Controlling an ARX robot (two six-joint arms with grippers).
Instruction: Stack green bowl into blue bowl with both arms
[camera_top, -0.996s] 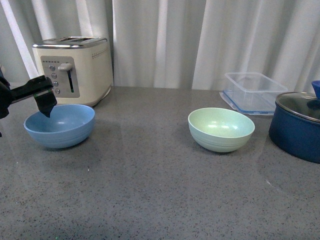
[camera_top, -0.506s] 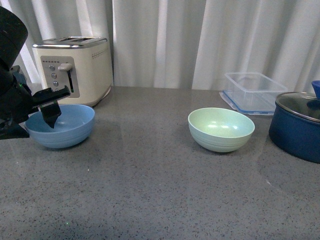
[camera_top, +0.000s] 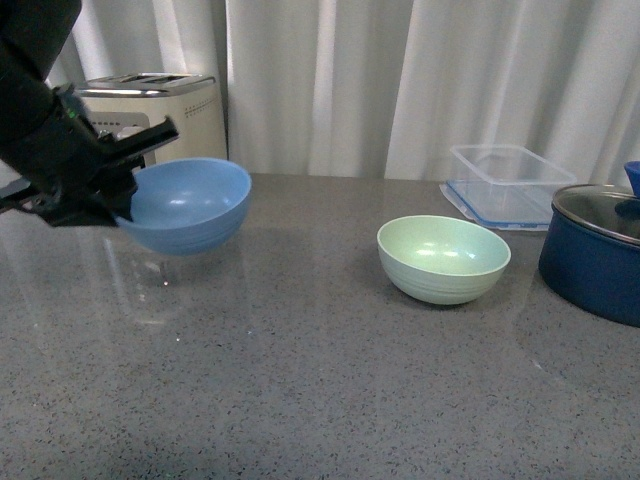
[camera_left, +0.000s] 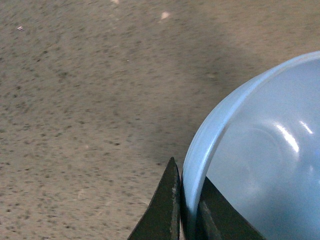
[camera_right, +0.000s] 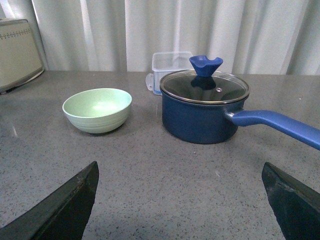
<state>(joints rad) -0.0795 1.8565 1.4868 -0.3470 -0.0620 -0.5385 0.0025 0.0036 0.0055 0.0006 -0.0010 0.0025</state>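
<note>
Front view: the left gripper (camera_top: 124, 192) is clamped on the near-side rim of the blue bowl (camera_top: 190, 208) and holds it clear of the desk (camera_top: 300, 380), slightly tilted, out at about 10 o'clock. The green bowl (camera_top: 443, 258) sits upright on the desk toward 3 o'clock from it, well apart. A navy pot (camera_top: 595, 255) stands further on at 3 o'clock, a clear container (camera_top: 505, 185) is at 1 o'clock and a toaster (camera_top: 190, 115) is behind the blue bowl.

Left wrist view: the dark fingers (camera_left: 165, 210) pinch the blue bowl's thin rim, one inside and one outside. The bowl looks light, stiff and smooth. A single-point rim pinch probably lets it swing or slip, so it wants slow carrying.

Right wrist view: the right gripper (camera_right: 179, 170) is spread wide and empty, facing the green bowl (camera_right: 97, 110), which has the lidded pot just beside it. That bowl should handle the same way: matte, rigid and light. The best hold is likely across the rim wall, on the side away from the pot.
</note>
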